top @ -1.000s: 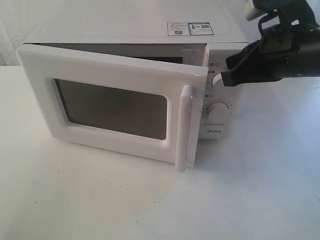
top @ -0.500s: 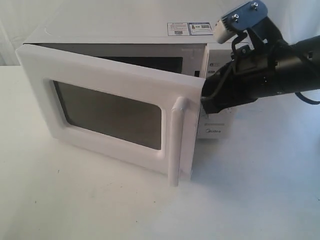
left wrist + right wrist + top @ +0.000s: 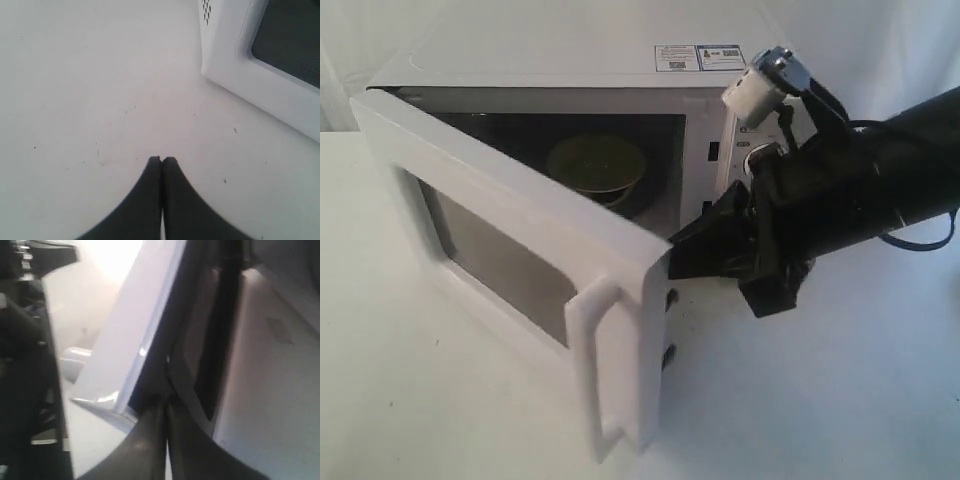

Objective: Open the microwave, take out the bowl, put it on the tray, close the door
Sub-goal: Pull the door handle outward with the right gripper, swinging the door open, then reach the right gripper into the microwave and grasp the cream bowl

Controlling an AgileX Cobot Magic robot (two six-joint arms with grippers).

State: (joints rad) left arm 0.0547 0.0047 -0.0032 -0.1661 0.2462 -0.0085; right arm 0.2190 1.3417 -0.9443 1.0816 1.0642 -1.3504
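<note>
The white microwave [image 3: 570,60] stands at the back of the table with its door [image 3: 510,250] swung well out on its left hinge. Inside the dark cavity sits the round bowl [image 3: 597,165], looking yellowish in the shade. My right gripper [image 3: 678,258] is shut, its tips pressed against the inner free edge of the door [image 3: 125,355], behind the vertical bar handle [image 3: 592,370]. My left gripper [image 3: 161,160] is shut on nothing and hovers over bare table near the microwave's left corner [image 3: 220,50]. No tray is in view.
The white table [image 3: 840,400] spreads in front and to the right of the microwave. The right arm's black body [image 3: 860,190] hides part of the control panel. Stickers [image 3: 698,57] lie on the microwave's top.
The door has swung from partly open to further open. My right gripper has come down and left from the knobs to the door's inner edge. The bowl has come into sight.
</note>
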